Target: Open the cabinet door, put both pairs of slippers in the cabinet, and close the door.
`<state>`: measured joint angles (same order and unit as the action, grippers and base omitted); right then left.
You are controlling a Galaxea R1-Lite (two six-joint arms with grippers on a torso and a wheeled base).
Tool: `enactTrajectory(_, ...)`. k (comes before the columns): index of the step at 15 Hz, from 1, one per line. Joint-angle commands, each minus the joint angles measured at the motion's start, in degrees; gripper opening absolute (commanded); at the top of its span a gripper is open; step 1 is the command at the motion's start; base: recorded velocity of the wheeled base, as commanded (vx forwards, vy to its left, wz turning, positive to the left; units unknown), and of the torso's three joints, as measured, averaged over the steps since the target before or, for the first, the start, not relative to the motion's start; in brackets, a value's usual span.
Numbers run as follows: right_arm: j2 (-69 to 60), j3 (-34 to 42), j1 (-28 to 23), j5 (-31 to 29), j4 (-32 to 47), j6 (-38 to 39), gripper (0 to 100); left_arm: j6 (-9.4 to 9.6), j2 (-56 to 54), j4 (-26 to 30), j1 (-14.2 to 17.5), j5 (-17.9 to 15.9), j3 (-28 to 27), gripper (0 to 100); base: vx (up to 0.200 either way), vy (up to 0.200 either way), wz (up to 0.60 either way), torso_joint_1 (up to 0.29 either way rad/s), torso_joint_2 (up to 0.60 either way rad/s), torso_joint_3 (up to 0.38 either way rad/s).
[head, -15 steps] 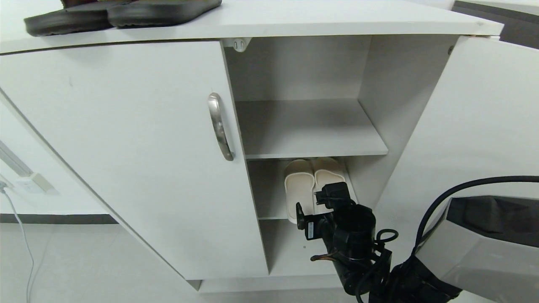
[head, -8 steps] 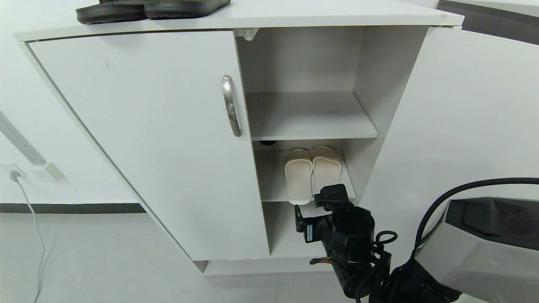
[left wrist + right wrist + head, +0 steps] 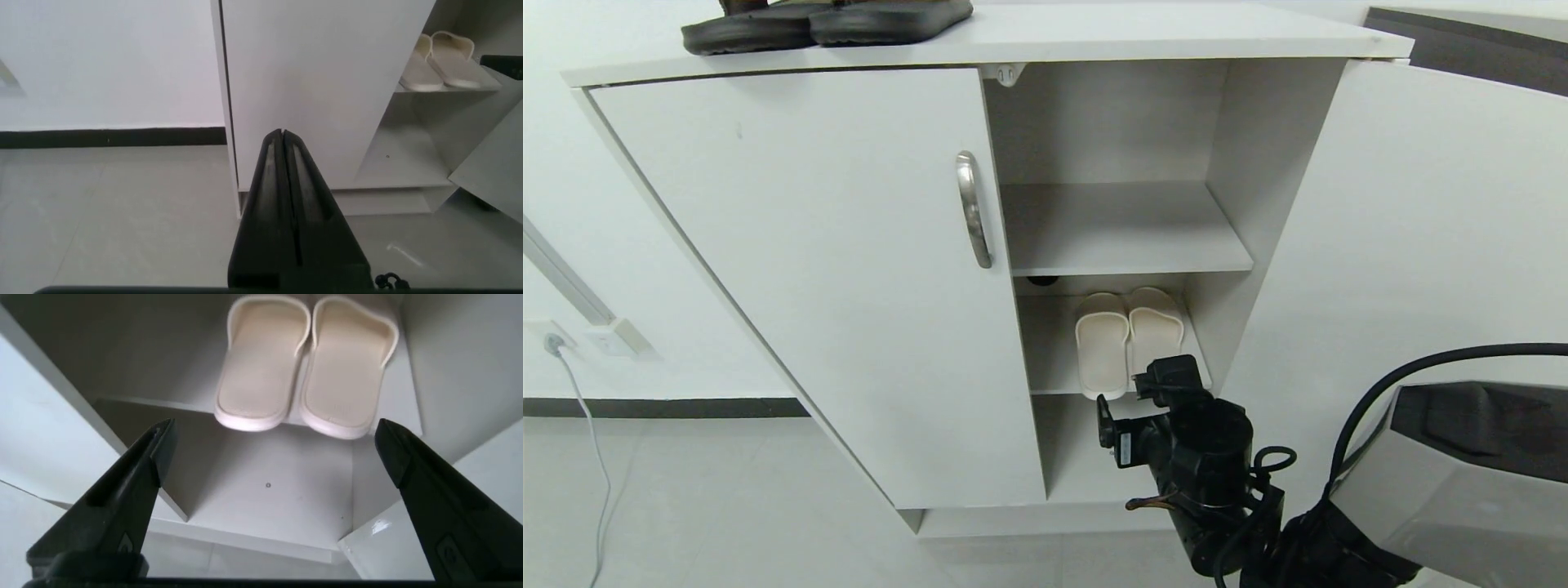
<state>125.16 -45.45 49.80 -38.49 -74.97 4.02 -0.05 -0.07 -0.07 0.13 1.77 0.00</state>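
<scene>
The cabinet (image 3: 1094, 33) stands on the floor (image 3: 727, 506) against the wall. Its left door (image 3: 800, 269) lies flat across the front, with the handle (image 3: 973, 210) at its right edge. The right door (image 3: 1413, 220) stands swung out to the right. Inside, the upper shelf (image 3: 1119, 229) sits above the middle shelf (image 3: 1045, 359). The lower pair of slippers (image 3: 1103, 343) lies side by side on the middle shelf, toward its right. The upper pair of slippers (image 3: 833, 20) lies on the cabinet's top, over the left door. The right gripper (image 3: 1135, 392) is just before the middle shelf's front edge. The left gripper (image 3: 282, 135) is low before the left door. A wall socket (image 3: 609, 336) sits left of the cabinet.
</scene>
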Motion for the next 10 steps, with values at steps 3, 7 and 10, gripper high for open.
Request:
enactTrajectory(3,0.08,0.09,0.04,-0.01,-0.09,-0.07,100,-0.04,0.07,-0.01,0.04,-0.01,0.0,0,0.0,0.0,0.0,-0.001,0.0,0.17)
enactTrajectory(7,0.08,0.45,0.12,-0.01,-0.26,-0.07,100,-0.13,0.07,-0.01,0.04,-0.01,0.0,0,0.0,0.0,0.0,0.0,0.0,0.2)
enactTrajectory(10,0.08,0.45,0.12,-0.01,-0.35,-0.07,100,-0.13,0.07,-0.01,0.04,0.08,0.0,0,0.0,0.0,0.0,-0.002,0.0,0.081)
